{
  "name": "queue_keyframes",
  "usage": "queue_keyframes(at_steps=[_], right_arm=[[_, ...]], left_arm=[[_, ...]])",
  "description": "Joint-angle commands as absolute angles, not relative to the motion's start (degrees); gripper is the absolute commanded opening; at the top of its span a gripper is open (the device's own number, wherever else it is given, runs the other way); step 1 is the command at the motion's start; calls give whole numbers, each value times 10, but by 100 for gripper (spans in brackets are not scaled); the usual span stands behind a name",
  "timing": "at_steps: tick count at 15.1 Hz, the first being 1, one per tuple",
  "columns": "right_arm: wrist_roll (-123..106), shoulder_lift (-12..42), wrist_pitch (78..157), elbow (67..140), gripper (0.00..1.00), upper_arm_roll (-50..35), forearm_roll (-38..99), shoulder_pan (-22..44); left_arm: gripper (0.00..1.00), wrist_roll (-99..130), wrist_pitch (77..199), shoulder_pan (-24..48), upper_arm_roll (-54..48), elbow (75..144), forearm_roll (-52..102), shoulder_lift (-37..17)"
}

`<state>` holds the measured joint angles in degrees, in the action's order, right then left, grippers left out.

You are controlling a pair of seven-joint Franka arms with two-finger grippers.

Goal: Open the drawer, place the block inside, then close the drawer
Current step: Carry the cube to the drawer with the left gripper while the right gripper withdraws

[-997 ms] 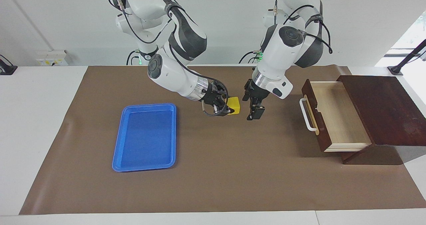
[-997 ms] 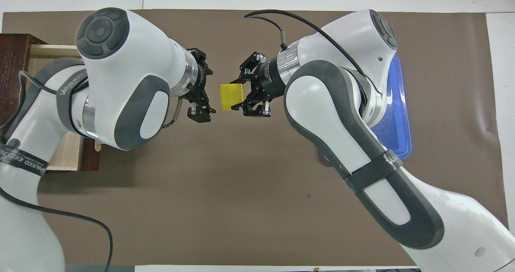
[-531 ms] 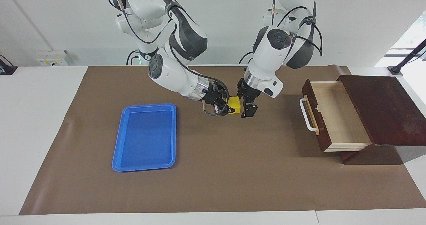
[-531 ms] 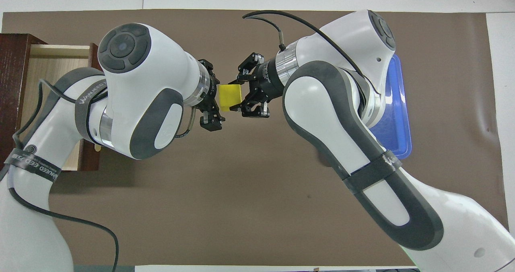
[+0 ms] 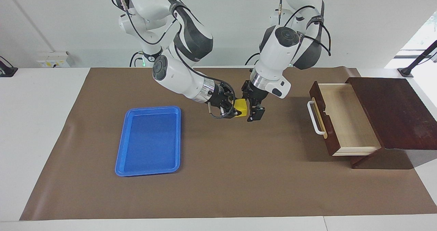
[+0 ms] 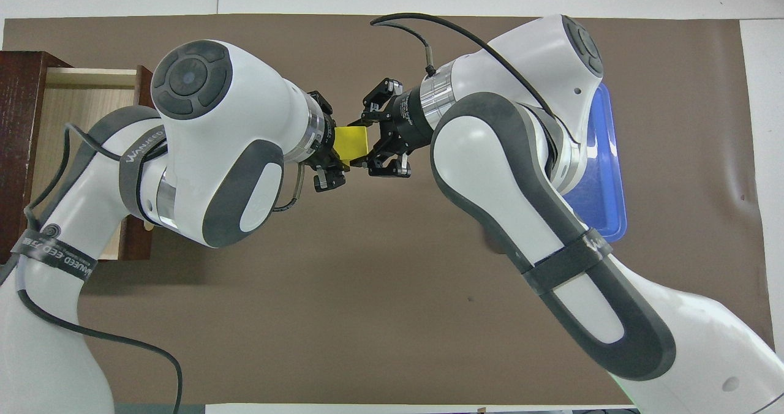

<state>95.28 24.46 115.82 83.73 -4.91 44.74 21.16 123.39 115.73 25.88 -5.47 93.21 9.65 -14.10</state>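
Right gripper [image 5: 232,110] is gripping the block [image 5: 241,107] in the air over mid-mat. Left gripper [image 5: 254,108] is meeting it, fingers [image 6: 324,180] spread around the block. Drawer [image 5: 344,118] is standing open at the left arm's end. Tray [image 5: 150,140] is lying toward the right arm's end.

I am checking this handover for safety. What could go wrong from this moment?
1. The block is in the air between both grippers. If the right gripper lets go before the left gripper holds firmly, the block may fall to the table.
2. The two grippers are very close and may collide.
3. The drawer stands open toward the left arm's end; a wide swing could hit its front.
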Motion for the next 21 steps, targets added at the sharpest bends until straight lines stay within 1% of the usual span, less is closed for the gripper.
queue_keyframes(at_steps=[1, 2, 5, 6, 7, 11, 13, 15, 17, 21], right_arm=[[946, 239, 1157, 839, 0, -53, 469, 210], [946, 239, 1158, 839, 0, -53, 469, 210], [947, 239, 1158, 839, 0, -53, 468, 210], [950, 239, 1158, 839, 17, -54, 468, 211], [957, 239, 1158, 839, 99, -54, 464, 211], [958, 239, 1158, 839, 100, -54, 467, 209], [959, 239, 1156, 838, 100, -53, 468, 207], [959, 239, 1151, 838, 100, -52, 468, 198], [959, 236, 1146, 838, 100, -50, 468, 182], [955, 223, 1123, 832, 100, -47, 457, 141]], left_arm=[[5, 1238, 1175, 268, -47, 954, 105, -126], [2, 1238, 1176, 267, -47, 954, 105, -126], [1, 1235, 1176, 266, -47, 954, 105, -126], [1, 1235, 1176, 265, -47, 952, 105, -127], [0, 1235, 1175, 264, -47, 951, 105, -127], [0, 1234, 1171, 260, -47, 949, 105, -124], [0, 1209, 1156, 244, -43, 946, 105, -113], [0, 1155, 1116, 203, -43, 947, 105, -90], [0, 1093, 1078, 137, -43, 947, 122, -67], [0, 954, 1058, 19, -41, 954, 128, -58]])
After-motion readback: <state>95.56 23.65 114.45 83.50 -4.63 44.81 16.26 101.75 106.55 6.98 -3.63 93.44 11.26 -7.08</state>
